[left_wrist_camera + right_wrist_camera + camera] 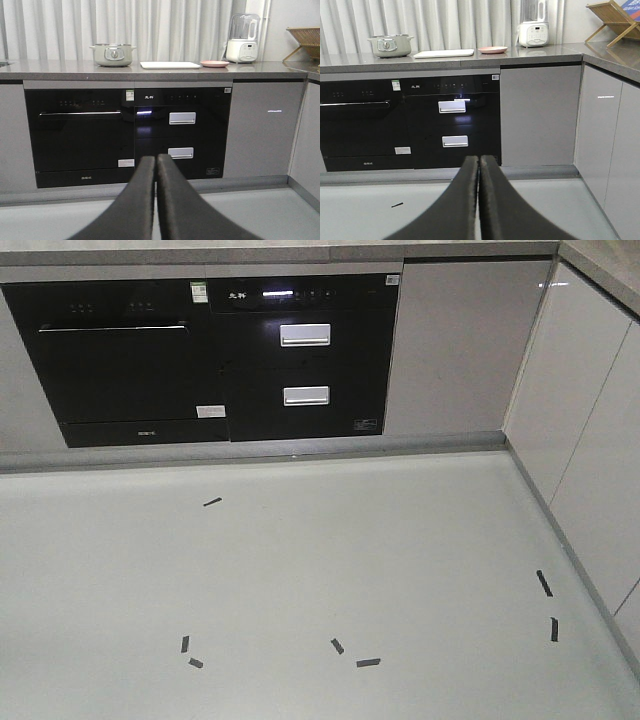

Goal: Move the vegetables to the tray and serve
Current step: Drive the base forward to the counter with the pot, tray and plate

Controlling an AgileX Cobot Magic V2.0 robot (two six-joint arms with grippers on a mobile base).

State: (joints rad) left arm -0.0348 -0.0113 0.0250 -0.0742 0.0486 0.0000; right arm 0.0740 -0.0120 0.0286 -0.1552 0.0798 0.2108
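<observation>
Vegetables: too far off to make out; none shows on the pink plate [214, 63].
Tray [170, 64]: on the counter [60, 69], beside that plate.
Handling: probably light, soft and easily bruised; pinch gently at the firmest part.
Jaws: left gripper [155, 161] and right gripper [479, 161] pressed together, empty.

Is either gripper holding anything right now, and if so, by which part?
Nothing is held. The left gripper and right gripper are both shut, jaws closed together and empty. The tray sits on the counter ahead.
</observation>
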